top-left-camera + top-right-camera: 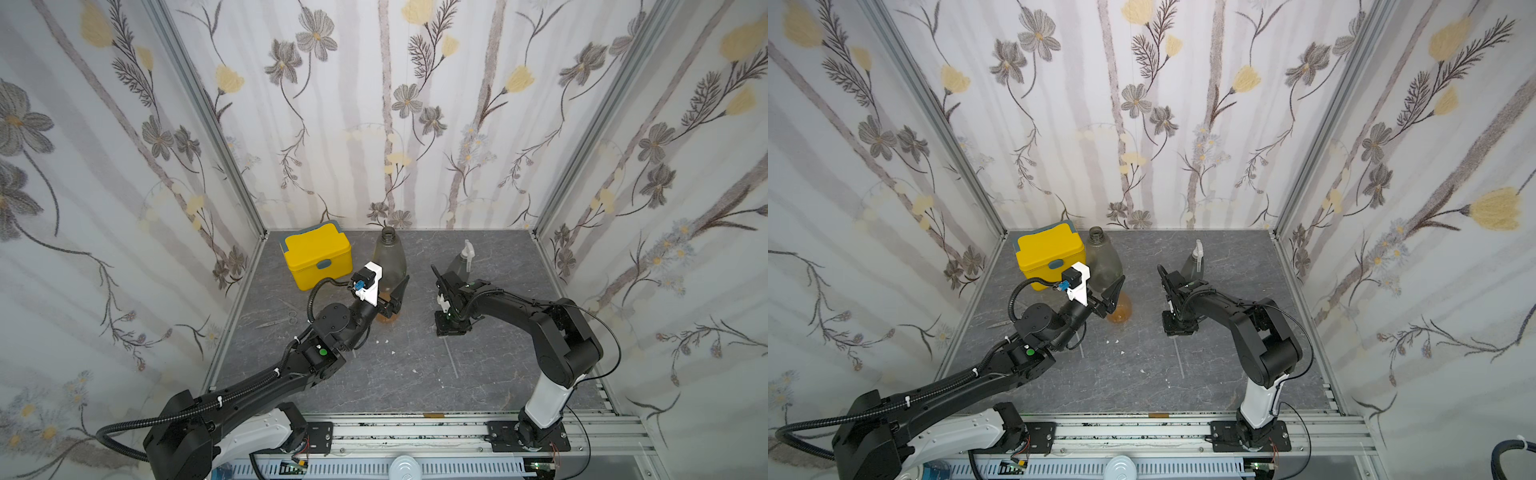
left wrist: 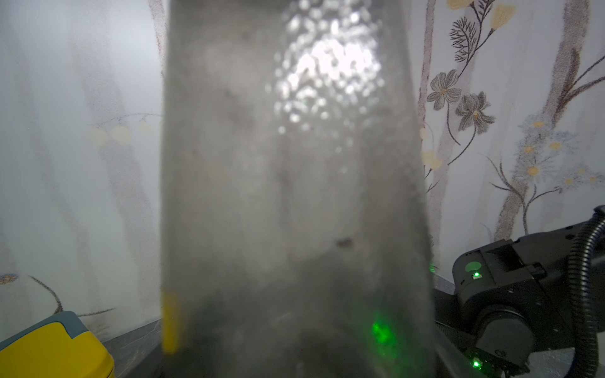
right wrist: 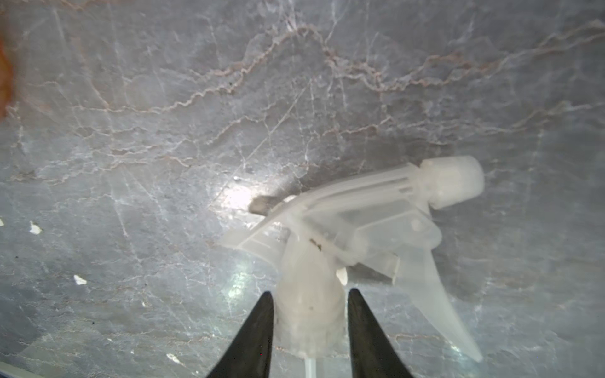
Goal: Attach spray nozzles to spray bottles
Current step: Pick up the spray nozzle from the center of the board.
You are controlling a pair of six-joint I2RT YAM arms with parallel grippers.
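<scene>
Marble tabletop [image 3: 131,131] lies close beneath the clear nozzle [image 3: 360,229] my right gripper [image 3: 310,291] has by its collar between part-open jaws, not yet clenched, long axis in line with the jaws, head pointing away from the wrist; left gripper [image 1: 397,293] I can't tell.

A yellow box [image 1: 318,254] is sitting at the table's [image 1: 415,386] eleven o'clock corner. Scissors [image 1: 286,320] are lying at nine o'clock, and white scraps [image 1: 382,341] are lying mid-table.

— Grey marbled desk [image 1: 415,374]: far left?
— A yellow box [image 1: 318,257]; just right of it, an open-necked grey bottle [image 1: 389,257], upright.
— Far right?
— A sprayer-topped grey bottle [image 1: 457,266], upright too.
— Nearer?
— An amber bottle [image 1: 388,318] left of middle, partly hidden; small scissors [image 1: 282,318] by the left edge; white scraps [image 1: 382,341] and a thin clear tube [image 1: 451,359] mid-desk.
</scene>
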